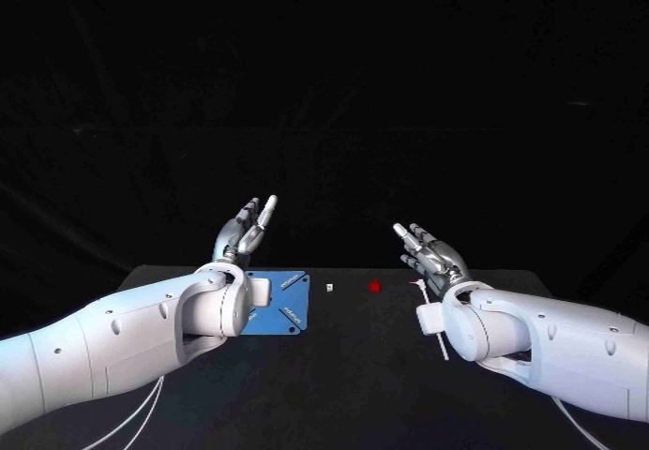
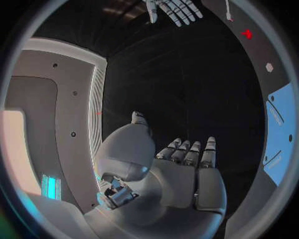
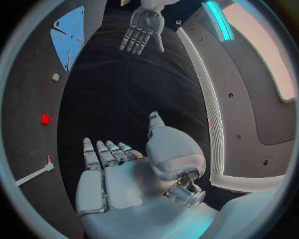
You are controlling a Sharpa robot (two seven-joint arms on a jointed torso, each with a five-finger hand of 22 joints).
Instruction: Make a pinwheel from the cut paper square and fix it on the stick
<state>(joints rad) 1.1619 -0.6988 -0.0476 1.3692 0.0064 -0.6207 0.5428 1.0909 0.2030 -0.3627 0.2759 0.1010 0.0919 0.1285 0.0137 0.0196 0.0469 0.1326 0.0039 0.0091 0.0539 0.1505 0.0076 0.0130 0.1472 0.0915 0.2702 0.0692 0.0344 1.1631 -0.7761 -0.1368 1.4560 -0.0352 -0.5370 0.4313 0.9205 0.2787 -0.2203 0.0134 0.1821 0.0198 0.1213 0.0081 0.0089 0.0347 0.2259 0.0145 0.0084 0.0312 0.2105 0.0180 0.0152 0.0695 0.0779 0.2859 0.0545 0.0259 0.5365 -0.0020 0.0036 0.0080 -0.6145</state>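
Note:
The blue cut paper square lies flat on the black table, just right of my left wrist; it also shows as the blue paper and the blue paper. The white stick lies on the table beside my right wrist, seen too as the stick. My left hand is raised above the table with its fingers stretched forward, holding nothing. My right hand is raised the same way, fingers apart and empty. Both palms face each other across the gap: left hand, right hand.
A small white piece and a small red pin lie between the paper and the stick. They show again as the white piece and the red pin, and as the white piece and the red pin.

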